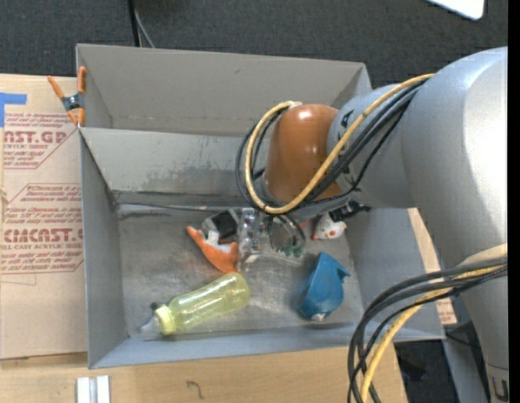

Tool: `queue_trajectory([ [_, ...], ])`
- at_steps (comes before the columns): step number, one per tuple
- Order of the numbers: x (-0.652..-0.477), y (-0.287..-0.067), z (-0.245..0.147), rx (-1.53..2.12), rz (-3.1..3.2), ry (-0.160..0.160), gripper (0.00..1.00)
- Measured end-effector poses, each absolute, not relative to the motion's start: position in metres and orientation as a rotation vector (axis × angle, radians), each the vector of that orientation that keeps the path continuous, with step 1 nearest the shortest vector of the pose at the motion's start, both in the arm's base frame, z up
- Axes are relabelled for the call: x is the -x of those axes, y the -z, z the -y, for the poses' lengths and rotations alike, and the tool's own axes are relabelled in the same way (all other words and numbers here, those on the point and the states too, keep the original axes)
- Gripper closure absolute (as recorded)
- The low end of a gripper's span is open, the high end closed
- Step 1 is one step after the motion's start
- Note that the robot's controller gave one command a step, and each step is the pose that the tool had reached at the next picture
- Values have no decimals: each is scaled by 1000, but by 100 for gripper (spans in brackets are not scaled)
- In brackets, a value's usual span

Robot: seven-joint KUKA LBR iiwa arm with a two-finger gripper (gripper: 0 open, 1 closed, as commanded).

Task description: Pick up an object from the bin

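My gripper (249, 243) hangs low in the middle of the bin, under the orange wrist cover. Its metal fingers sit right beside an orange curved plastic piece (211, 250), which lies just to their left with a black-and-white part at its upper end. A pale yellow baby bottle (202, 305) lies on its side in front of the gripper, near the bin's front wall. To the right of the gripper a blue plastic object (323, 285) rests on the floor. Nothing shows clearly between the fingers.
A small white and red item (329, 227) lies behind the blue object, partly under the arm. The arm and its cables cover the bin's right rear. The left part of the bin floor behind the bottle holds nothing.
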State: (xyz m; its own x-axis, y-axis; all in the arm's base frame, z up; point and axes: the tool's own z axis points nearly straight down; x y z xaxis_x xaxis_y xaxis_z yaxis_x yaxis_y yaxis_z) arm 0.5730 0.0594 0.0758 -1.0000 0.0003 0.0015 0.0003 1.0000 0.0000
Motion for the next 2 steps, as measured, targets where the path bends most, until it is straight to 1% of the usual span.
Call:
queue_trajectory([
  [1, -573, -76, -59, 1, 3140, 0, 100],
  [2, -575, -229, -31, 60, 3151, 2, 100],
])
